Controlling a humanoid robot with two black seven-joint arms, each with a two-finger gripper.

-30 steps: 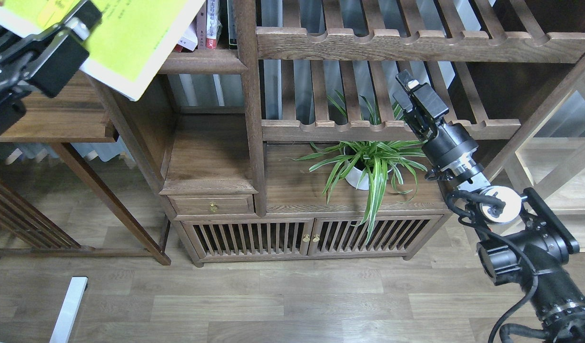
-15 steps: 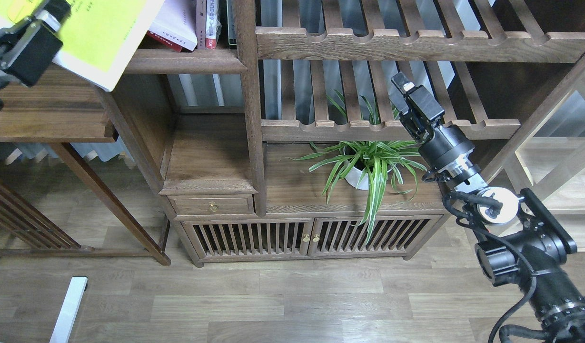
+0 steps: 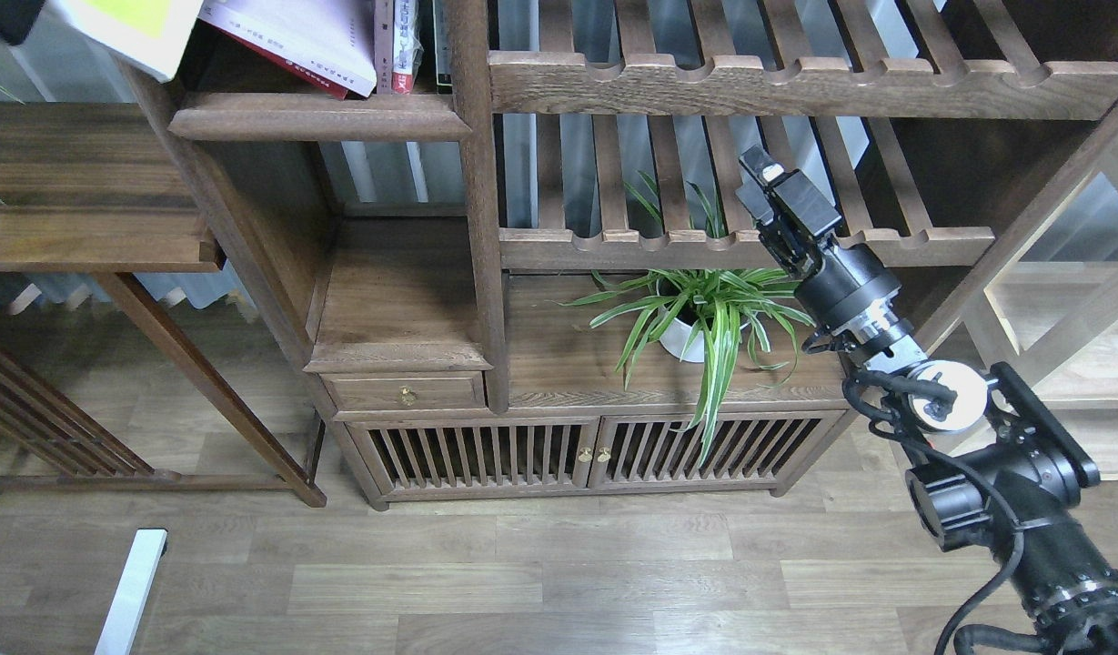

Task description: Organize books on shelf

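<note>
The yellow-green book [image 3: 126, 27] hangs at the top left edge, in the air left of the dark-brown shelf [image 3: 472, 227]. Only a black corner of my left gripper [image 3: 8, 11] shows, against that book and holding it. The white book [image 3: 304, 32] lies tilted on the dark red book [image 3: 290, 71] on the shelf's upper left board. My right gripper [image 3: 766, 177] is empty with fingers together, in front of the notched slatted rack [image 3: 704, 244], above the plant.
Narrow upright volumes [image 3: 404, 41] stand right of the white book. A potted spider plant [image 3: 704, 318] sits on the cabinet top under my right gripper. A dark wooden table [image 3: 76, 182] stands at the left. A paler frame rack [image 3: 1068, 309] is at the right.
My left gripper has carried the yellow-green book up and to the left, almost out of view, uncovering the white and dark red books. My right gripper has drifted slightly left.
</note>
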